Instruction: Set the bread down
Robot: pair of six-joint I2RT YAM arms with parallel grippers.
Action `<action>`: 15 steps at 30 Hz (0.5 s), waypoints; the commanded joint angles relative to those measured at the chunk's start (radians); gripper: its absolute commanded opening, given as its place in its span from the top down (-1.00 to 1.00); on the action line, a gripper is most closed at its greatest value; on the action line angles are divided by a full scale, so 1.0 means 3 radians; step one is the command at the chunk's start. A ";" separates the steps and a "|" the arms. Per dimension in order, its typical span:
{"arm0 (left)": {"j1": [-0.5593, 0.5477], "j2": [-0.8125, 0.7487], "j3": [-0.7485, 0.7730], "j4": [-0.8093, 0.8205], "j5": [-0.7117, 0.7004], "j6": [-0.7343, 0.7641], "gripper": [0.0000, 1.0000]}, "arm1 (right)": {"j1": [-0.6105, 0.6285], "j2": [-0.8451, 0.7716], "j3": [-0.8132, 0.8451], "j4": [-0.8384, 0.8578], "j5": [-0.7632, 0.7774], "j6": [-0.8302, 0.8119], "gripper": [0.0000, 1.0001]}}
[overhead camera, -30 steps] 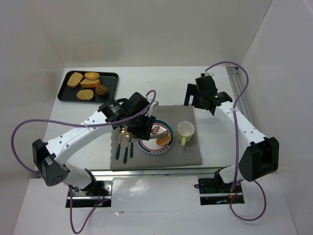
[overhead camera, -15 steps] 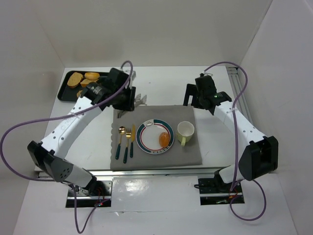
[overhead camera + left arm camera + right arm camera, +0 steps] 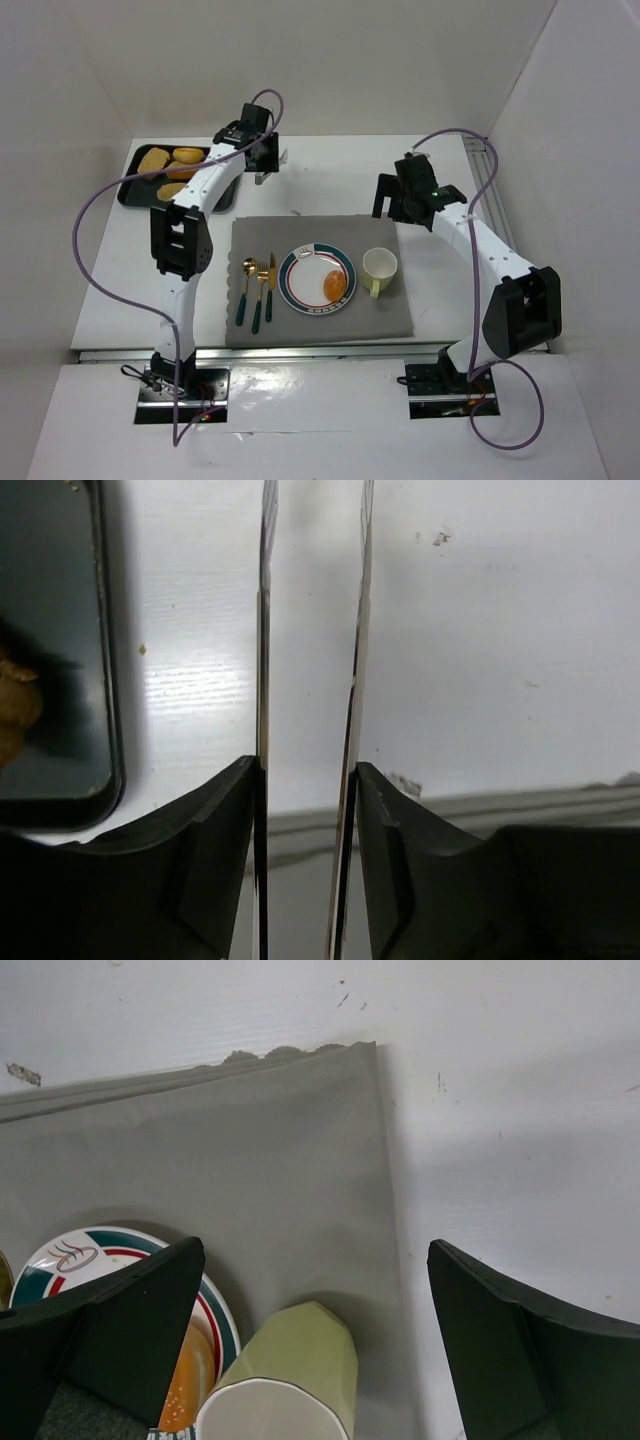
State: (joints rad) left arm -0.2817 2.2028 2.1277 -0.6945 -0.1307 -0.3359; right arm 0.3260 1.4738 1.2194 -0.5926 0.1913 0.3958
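Note:
The bread point(image 3: 336, 283), a small glossy orange-brown roll, lies on the right half of the round striped plate point(image 3: 305, 268) on the grey mat point(image 3: 390, 310). Its orange edge also shows in the right wrist view point(image 3: 188, 1380). My left gripper point(image 3: 268, 168) is far back on the table, right of the black tray. Its thin fingers point(image 3: 262, 680) stand a little apart with nothing between them point(image 3: 313, 540). My right gripper point(image 3: 392, 205) hovers at the mat's back right corner, wide open and empty point(image 3: 312, 1260), behind the pale yellow cup point(image 3: 290, 1380).
A black tray point(image 3: 225, 160) at the back left holds several paler bread pieces point(image 3: 170, 165); its corner shows in the left wrist view point(image 3: 50, 630). Cutlery point(image 3: 258, 285) lies left of the plate. The cup point(image 3: 379, 268) stands right of the plate. White walls enclose the table.
My left gripper has left the plate and swung back and left to beside the tray, leaving the roll on the plate. The right arm has barely moved.

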 commanded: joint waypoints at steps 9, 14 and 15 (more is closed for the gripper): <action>0.0157 0.0042 0.0174 0.0050 0.0303 0.0015 -0.96 | -0.0038 -0.0055 0.0062 0.0037 0.0129 0.0015 -1.00; 0.0157 -0.0514 0.0016 -0.0144 0.0404 0.0123 -0.96 | -0.0038 -0.0055 0.0133 0.0007 0.0293 0.0092 -1.00; 0.0157 -0.0623 -0.0020 -0.0210 0.0435 0.0123 -0.96 | -0.0038 -0.0055 0.0133 0.0007 0.0354 0.0092 -1.00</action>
State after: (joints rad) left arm -0.2344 2.2032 2.1262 -0.7261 -0.0475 -0.3309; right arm 0.3202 1.4738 1.2194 -0.5953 0.2344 0.4049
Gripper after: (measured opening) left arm 0.982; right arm 0.999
